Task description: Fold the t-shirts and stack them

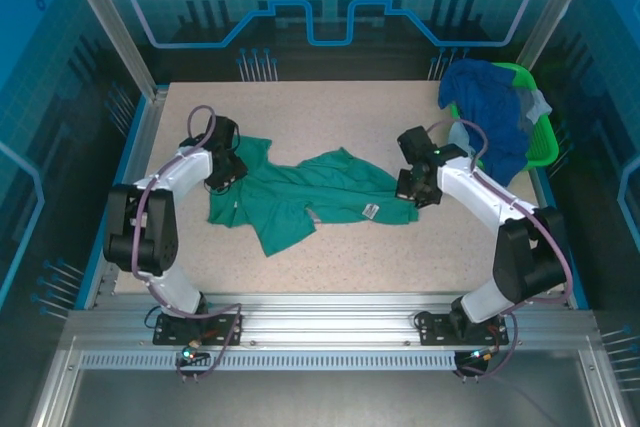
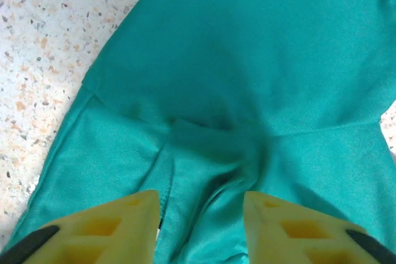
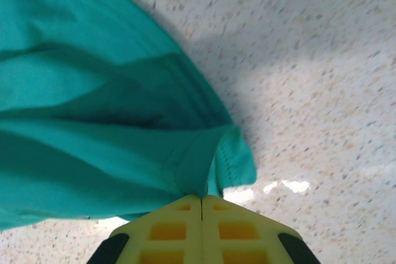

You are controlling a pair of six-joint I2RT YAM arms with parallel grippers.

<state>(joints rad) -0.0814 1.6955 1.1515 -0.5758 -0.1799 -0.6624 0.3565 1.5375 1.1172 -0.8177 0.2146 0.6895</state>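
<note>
A teal-green t-shirt (image 1: 310, 197) lies rumpled and spread across the middle of the table, with a small white tag (image 1: 370, 210) near its right side. My left gripper (image 1: 225, 169) hovers low over the shirt's left end. In the left wrist view its yellow fingers (image 2: 133, 224) stand apart, and the left gripper (image 2: 201, 205) is open over a ridge of teal cloth (image 2: 247, 78). My right gripper (image 1: 415, 187) sits at the shirt's right edge. In the right wrist view the right gripper (image 3: 202, 199) is shut, pinching a stitched corner of the shirt (image 3: 232, 159).
A bright green basket (image 1: 543, 142) stands at the back right corner, heaped with a royal blue shirt (image 1: 490, 107) and paler cloth (image 1: 535, 102). Bare speckled tabletop (image 1: 330, 112) lies behind the teal shirt and along the near edge.
</note>
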